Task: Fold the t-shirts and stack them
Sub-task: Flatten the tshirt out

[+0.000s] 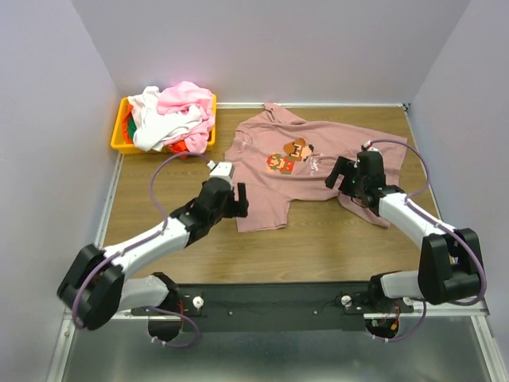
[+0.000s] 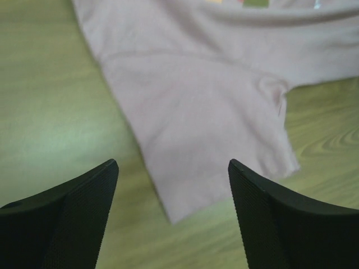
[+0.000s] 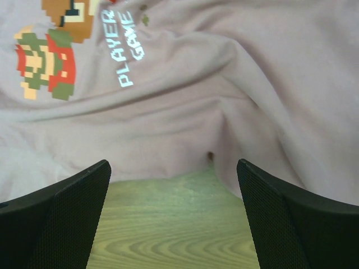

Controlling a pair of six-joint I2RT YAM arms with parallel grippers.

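Observation:
A dusty mauve-pink t-shirt [image 1: 298, 171] with a pixel-art print [image 1: 290, 155] lies spread and rumpled on the wooden table. My left gripper [image 1: 238, 200] hangs open just above its near-left corner [image 2: 174, 210], nothing between the fingers [image 2: 84, 213]. My right gripper [image 1: 340, 177] is open too, hovering at the shirt's right side where a fold [image 3: 224, 140] meets bare wood. The print and the words "PLAYER GAME" [image 3: 126, 47] show in the right wrist view. More t-shirts [image 1: 171, 115], pink, white and red-orange, are piled in the bin.
A yellow plastic bin [image 1: 127, 143] stands at the back left corner of the table [image 1: 318, 247]. Grey walls close in the left, back and right sides. A black rail [image 1: 270, 298] with the arm bases runs along the near edge.

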